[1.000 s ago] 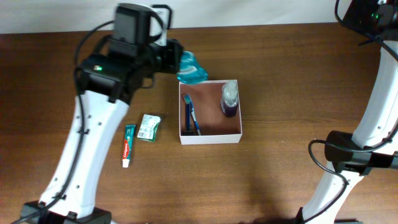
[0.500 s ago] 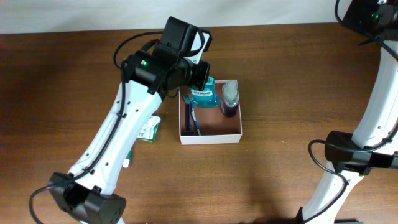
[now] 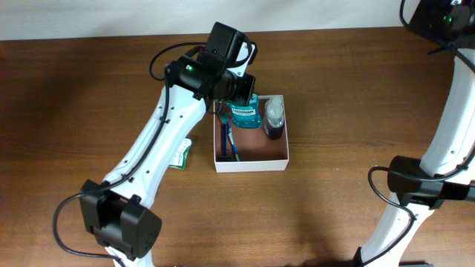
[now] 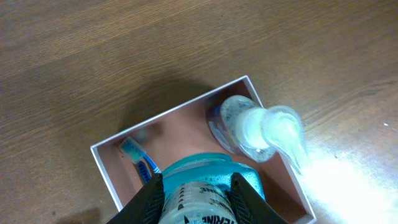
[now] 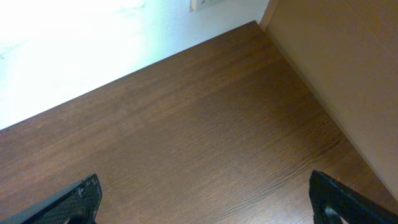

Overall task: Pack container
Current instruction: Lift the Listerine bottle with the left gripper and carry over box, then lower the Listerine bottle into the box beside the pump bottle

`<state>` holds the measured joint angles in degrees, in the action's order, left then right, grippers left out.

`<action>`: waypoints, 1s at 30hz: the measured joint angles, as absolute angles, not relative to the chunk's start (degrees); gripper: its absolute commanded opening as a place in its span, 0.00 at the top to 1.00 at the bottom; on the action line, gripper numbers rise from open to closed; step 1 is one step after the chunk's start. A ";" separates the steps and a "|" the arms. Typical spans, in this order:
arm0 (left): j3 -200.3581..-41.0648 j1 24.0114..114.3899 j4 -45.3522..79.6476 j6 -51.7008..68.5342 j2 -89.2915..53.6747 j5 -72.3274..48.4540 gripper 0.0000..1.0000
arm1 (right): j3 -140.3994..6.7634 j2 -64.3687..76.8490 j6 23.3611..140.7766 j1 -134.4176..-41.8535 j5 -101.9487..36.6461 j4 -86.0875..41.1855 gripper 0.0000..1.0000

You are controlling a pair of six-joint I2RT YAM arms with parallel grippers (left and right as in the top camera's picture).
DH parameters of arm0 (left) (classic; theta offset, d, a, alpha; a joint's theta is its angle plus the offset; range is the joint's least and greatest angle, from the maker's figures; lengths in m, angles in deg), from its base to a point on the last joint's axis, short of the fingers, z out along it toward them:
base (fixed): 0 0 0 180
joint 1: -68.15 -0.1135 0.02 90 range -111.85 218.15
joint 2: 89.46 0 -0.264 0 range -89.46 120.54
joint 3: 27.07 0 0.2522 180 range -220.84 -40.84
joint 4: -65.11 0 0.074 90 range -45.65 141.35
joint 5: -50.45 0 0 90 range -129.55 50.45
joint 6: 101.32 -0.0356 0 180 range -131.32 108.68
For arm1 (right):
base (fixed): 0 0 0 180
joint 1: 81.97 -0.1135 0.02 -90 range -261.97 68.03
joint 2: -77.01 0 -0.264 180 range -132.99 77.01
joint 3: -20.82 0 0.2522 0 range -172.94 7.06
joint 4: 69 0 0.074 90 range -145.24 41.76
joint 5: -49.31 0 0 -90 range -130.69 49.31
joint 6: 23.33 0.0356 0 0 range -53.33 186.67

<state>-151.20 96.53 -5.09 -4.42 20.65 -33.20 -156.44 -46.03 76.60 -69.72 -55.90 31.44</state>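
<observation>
Overhead: the container [image 3: 251, 165] sits on the desk [image 3: 334, 208], holding a toothbrush [image 3: 228, 141] and pump bottle [image 3: 274, 117]; a small green box [image 3: 182, 154] waits outside. Left wrist: the left pincer [image 4: 199, 199] clamps the teal mouthwash bottle [image 4: 205, 171] above the container, not yet released. Right wrist: the right pincer [image 5: 205, 202] gapes, empty.
</observation>
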 measured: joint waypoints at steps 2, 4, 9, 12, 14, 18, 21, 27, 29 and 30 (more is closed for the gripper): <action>-151.20 96.55 -4.76 -3.86 21.15 -34.41 0.86 | -156.44 -46.03 76.56 -69.72 -55.90 31.44 0.02; -151.20 96.55 -4.17 -3.27 21.46 -35.70 0.86 | -156.44 -46.03 76.58 -69.72 -55.90 31.44 0.02; -151.20 96.53 -1.33 -1.06 22.27 -37.71 0.86 | -156.44 -46.03 76.56 -69.72 -55.90 31.44 0.02; -151.20 96.53 0.20 -0.16 23.10 -38.08 0.86 | -156.44 -46.03 76.60 -69.72 -55.90 31.44 0.02; -151.20 96.53 0.77 0.32 23.77 -38.12 0.86 | -156.44 -46.03 76.56 -69.72 -55.90 31.44 0.02; -151.20 96.53 1.20 0.54 25.09 -38.14 0.86 | -156.44 -46.03 76.58 -69.72 -55.90 31.44 0.02; -151.20 96.64 1.82 0.54 25.85 -38.14 0.86 | -156.44 -46.03 76.56 -69.72 -55.87 31.44 0.02; -151.20 97.10 3.08 0.56 27.84 -38.25 0.86 | -156.44 -46.03 76.58 -69.72 -55.90 31.46 0.02; -151.20 97.34 3.26 0.56 28.30 -38.32 0.86 | -156.44 -46.03 76.54 -69.72 -55.90 31.44 0.02; -151.20 97.41 3.30 0.56 28.56 -38.32 0.86 | -156.44 -46.03 76.58 -69.72 -55.90 31.46 0.02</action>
<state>-151.20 97.41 3.30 0.56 28.56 -38.32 -156.44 -46.03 76.58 -69.72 -55.90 31.46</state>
